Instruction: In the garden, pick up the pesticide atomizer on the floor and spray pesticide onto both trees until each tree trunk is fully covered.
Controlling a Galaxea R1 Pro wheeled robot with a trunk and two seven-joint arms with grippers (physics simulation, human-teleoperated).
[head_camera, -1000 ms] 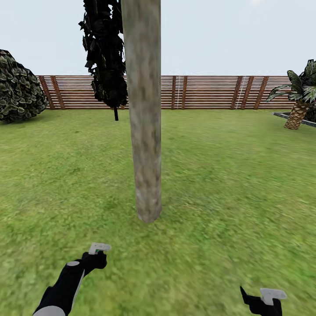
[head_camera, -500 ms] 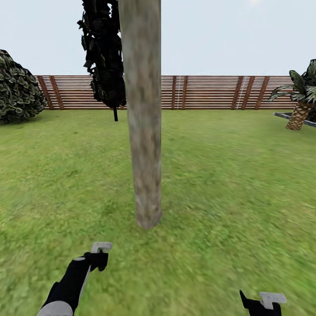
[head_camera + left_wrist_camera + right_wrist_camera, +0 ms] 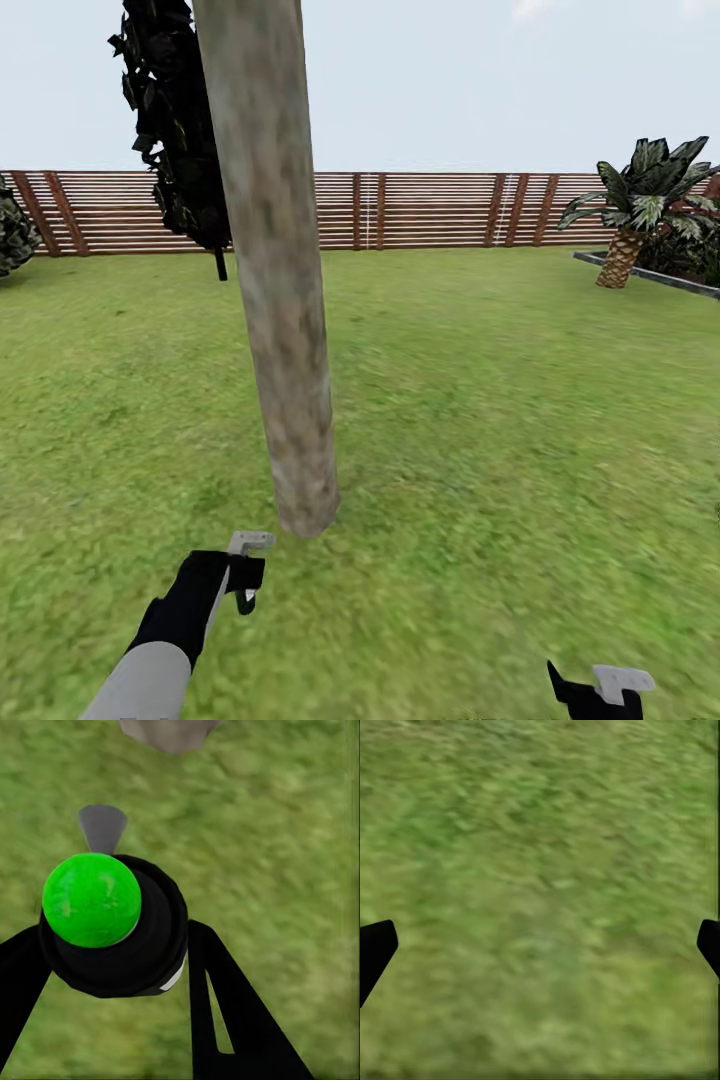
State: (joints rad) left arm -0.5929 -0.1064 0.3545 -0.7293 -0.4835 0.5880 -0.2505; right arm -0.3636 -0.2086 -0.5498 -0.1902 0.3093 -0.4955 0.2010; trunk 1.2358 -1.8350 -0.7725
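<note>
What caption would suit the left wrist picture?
Left hand gripping the green-capped pesticide atomizer above the lawn.

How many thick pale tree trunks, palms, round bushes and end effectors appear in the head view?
tree trunk: 1
palm: 1
round bush: 1
end effectors: 2, the left end effector and the right end effector
Total: 5

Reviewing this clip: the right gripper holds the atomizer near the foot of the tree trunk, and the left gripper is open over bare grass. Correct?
Not quite: the sides are swapped. The left wrist view shows the left gripper shut on the pesticide atomizer, near the foot of the tree trunk. The right wrist view shows the right gripper open over bare grass.
</note>
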